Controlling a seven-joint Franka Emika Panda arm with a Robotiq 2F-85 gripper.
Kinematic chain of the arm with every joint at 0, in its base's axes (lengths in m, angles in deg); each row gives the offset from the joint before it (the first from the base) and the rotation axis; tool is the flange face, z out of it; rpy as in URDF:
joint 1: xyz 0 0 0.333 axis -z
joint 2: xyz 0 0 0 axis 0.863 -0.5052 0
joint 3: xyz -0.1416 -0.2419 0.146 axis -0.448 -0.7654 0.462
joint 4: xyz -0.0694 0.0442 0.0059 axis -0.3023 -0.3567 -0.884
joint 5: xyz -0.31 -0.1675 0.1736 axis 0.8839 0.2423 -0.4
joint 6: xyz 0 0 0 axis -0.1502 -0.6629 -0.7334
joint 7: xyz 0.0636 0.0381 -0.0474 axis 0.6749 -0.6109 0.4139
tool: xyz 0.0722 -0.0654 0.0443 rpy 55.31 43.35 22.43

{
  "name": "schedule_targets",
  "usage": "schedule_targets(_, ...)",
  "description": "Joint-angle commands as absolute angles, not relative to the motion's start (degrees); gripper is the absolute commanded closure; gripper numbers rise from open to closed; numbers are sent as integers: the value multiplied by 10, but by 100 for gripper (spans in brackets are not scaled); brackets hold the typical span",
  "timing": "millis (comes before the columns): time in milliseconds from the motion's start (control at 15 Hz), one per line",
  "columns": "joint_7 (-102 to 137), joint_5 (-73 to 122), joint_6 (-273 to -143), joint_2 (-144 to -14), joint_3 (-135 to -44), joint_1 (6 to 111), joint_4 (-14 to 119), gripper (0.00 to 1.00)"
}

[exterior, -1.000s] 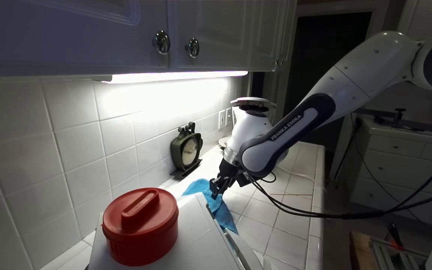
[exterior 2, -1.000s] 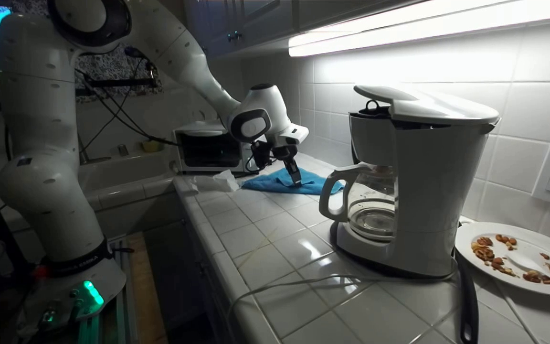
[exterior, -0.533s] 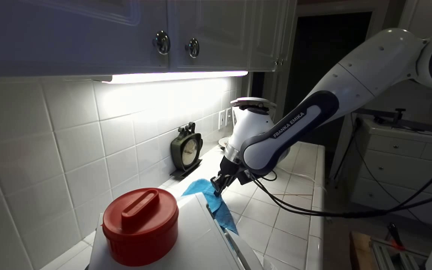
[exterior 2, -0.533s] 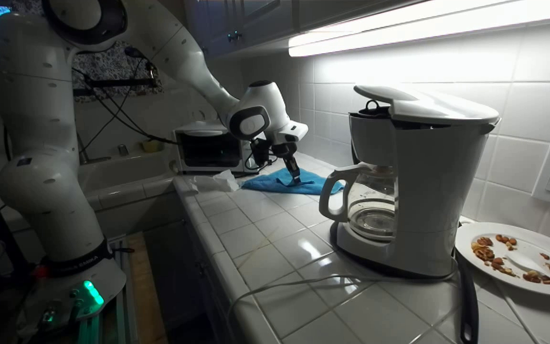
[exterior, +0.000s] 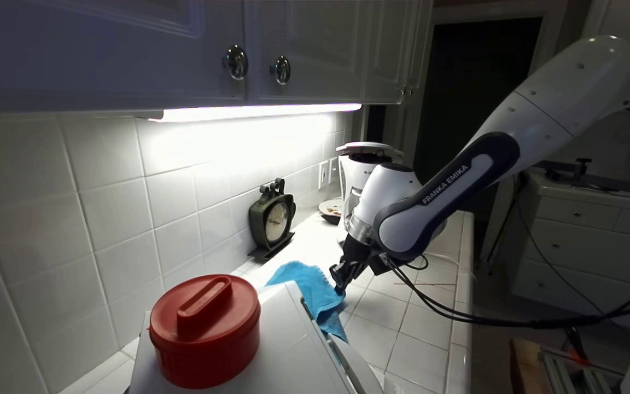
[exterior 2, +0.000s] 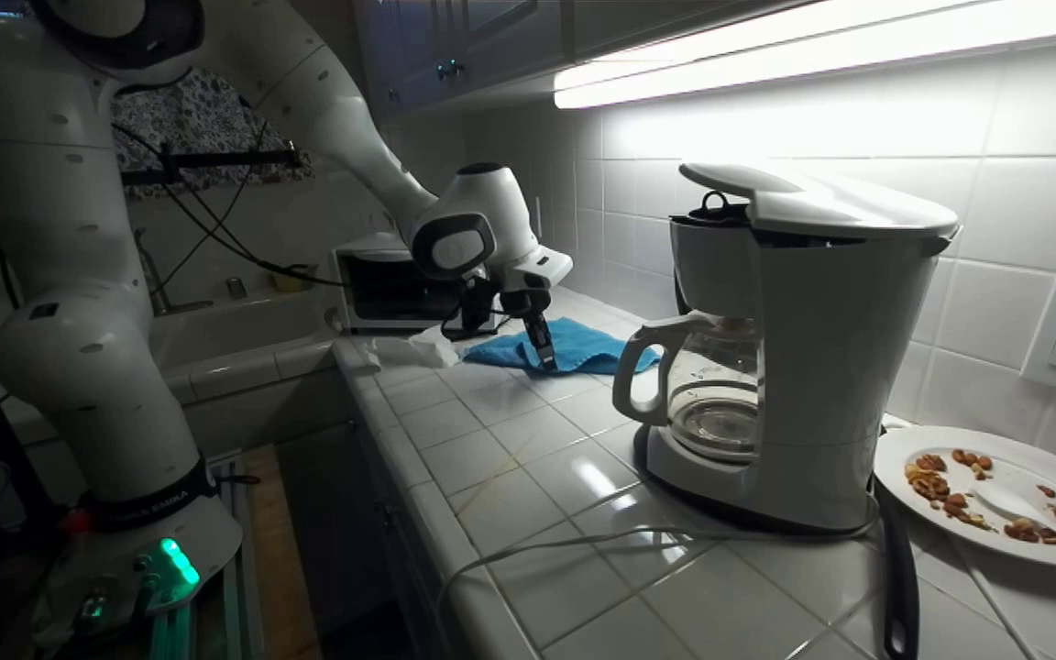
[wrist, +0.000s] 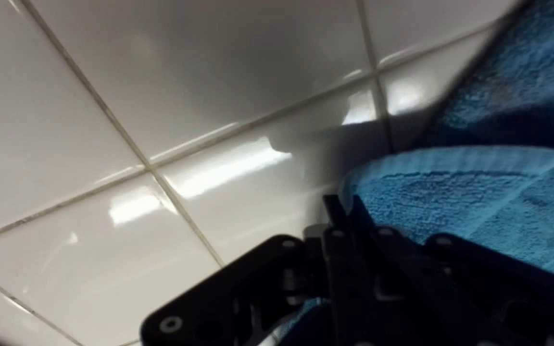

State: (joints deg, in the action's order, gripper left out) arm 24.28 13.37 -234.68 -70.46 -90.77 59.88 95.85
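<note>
Blue towel (wrist: 464, 204), nubbly and creased, with a paler ribbed edge

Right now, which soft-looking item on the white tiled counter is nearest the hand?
The blue terry cloth: the closed hand pinches its edge, while the crumpled white sheet lies farther off, untouched.

Presenting as a kitchen. Featuring a white tiled counter (exterior 2: 491, 445), wall cabinets (exterior: 315, 44) with round knobs (exterior: 237, 62), an under-cabinet lamp (exterior: 260, 112) and a sink (exterior 2: 244, 335). Also holding a coffee maker (exterior 2: 840, 367) with glass carafe (exterior 2: 711, 403), a toaster oven (exterior 2: 395, 289), a red canister (exterior: 205, 339) and a plate (exterior 2: 1023, 458) of nuts (exterior 2: 931, 486).
</note>
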Motion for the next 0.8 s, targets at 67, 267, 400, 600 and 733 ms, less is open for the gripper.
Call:
schedule_targets(67, 302, 200, -2368, -622, -934, 608, 1049, 96)
schedule_targets(267, 383, 297, -2360, -574, -952, 631, 1100, 96)
schedule_targets(400, 424, 343, -2360, -543, -945, 659, 1136, 97)
schedule_targets(600, 436, 361, -2373, -526, -924, 696, 1171, 97)
schedule_targets(733, 437, 362, -2369, -525, -911, 716, 1181, 97)
